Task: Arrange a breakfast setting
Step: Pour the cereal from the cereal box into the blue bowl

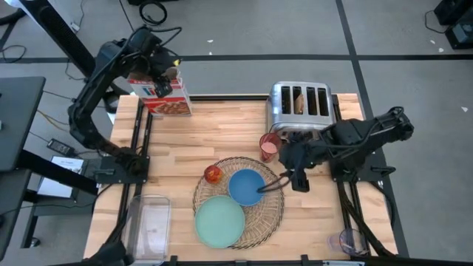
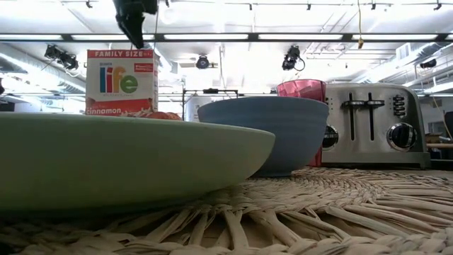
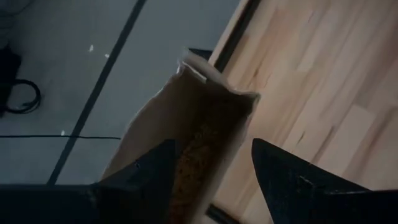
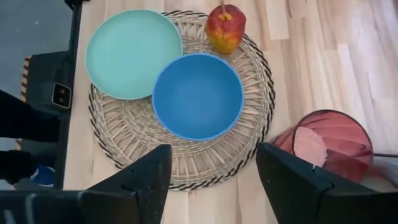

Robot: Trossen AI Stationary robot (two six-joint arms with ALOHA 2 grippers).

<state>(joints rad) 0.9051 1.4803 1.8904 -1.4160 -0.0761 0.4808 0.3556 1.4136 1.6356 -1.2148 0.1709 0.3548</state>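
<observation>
While the round woven placemat [image 1: 240,203] lies at the near middle of the wooden table [image 1: 185,151], a mint-green plate [image 1: 219,221] is seen on its near-left part and a blue bowl [image 1: 245,186] just beside it, toward the far right, the two rims apparently touching. A red apple [image 1: 213,174] is set on the mat's far-left edge, just beside the bowl. A pink cup [image 1: 269,147] stands off the mat, near its far-right edge and just in front of the chrome toaster [image 1: 299,106], in one slot of which a toast slice [image 1: 299,103] is lodged. The right gripper [image 1: 290,177] is held above the mat's right edge, its fingers [image 4: 140,180] spread apart and grasping nothing. An open cereal box [image 1: 161,92] is placed upright at the far-left edge of the table; the left gripper [image 1: 164,72] is closing its fingers on its open top. A clear plastic bin [image 1: 150,225] is recorded at the near left.
</observation>
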